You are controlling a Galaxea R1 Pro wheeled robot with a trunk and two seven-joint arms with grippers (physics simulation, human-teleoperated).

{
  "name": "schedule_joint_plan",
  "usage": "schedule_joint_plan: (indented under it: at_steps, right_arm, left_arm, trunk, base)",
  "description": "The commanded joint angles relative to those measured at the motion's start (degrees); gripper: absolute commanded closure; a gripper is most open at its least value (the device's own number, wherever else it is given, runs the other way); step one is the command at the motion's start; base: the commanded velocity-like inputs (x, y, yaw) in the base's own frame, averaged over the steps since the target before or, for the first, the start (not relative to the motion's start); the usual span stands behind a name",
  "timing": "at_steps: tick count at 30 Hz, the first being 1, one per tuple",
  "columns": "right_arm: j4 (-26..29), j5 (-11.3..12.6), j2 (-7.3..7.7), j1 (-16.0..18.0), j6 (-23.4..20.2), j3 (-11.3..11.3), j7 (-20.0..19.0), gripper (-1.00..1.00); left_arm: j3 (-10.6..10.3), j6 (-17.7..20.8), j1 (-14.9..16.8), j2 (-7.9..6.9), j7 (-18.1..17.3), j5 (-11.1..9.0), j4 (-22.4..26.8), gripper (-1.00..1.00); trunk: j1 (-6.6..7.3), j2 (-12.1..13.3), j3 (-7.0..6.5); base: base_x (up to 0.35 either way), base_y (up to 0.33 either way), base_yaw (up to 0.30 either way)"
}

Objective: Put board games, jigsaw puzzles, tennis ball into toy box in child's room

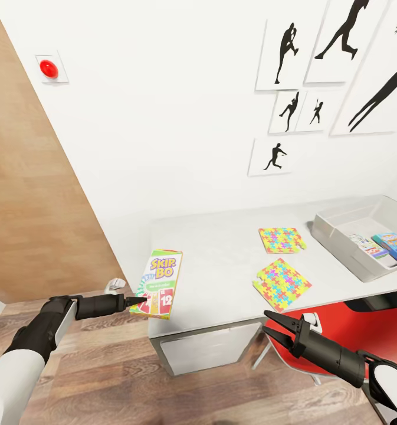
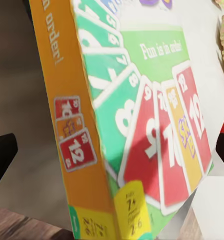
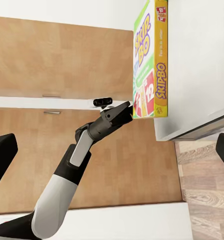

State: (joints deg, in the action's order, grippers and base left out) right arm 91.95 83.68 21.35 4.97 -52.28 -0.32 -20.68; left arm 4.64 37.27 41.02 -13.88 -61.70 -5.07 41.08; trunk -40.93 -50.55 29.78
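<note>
The yellow-green-red Skip-Bo board game [image 1: 157, 283] lies on the left end of the table [image 1: 222, 260], its near end jutting past the edge. My left gripper [image 1: 140, 302] is open, its fingers [image 2: 2, 155] straddling that near end [image 2: 141, 130]. In the right wrist view the same box [image 3: 150, 60] and left gripper [image 3: 124, 108] meet at the table corner. Two jigsaw puzzles [image 1: 282, 240] [image 1: 282, 283] lie mid-table. The toy box [image 1: 340, 239] at the right holds the Monopoly game [image 1: 367, 245] and the blue game [image 1: 394, 245]. My right gripper [image 1: 273, 326] hangs open below the table's front edge. The tennis ball is out of view.
A red chair [image 1: 340, 327] is tucked under the table beside my right arm. A wooden panel [image 1: 27, 195] stands at the left, and a red button [image 1: 48, 68] sits on the white wall. Wood-plank floor [image 1: 121, 378] lies below.
</note>
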Motion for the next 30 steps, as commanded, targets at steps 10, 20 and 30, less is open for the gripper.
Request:
schedule_joint_plan:
  at_steps: [10,20,30]
  right_arm:
    - [0.0,-0.3,0.01,0.0,-0.2,0.0,-0.3,-1.00]
    - [0.0,-0.3,0.01,0.0,-0.2,0.0,-0.3,-1.00]
    - [0.0,-0.3,0.01,0.0,-0.2,0.0,-0.3,-1.00]
  left_arm:
    - [0.1,0.4,0.0,0.00,-0.2,-0.2,0.0,-1.00]
    - [0.1,0.4,0.0,0.00,-0.3,-0.2,0.0,-1.00]
    - [0.0,0.3,0.0,0.00,-0.4,-0.2,0.0,1.00]
  trunk:
    - [-0.01,0.0,0.05]
    - [-0.01,0.0,0.05]
    - [-0.01,0.0,0.05]
  base:
    - [0.000,-0.021,0.000]
    - [0.000,-0.047,0.000]
    - [0.000,-0.009,0.000]
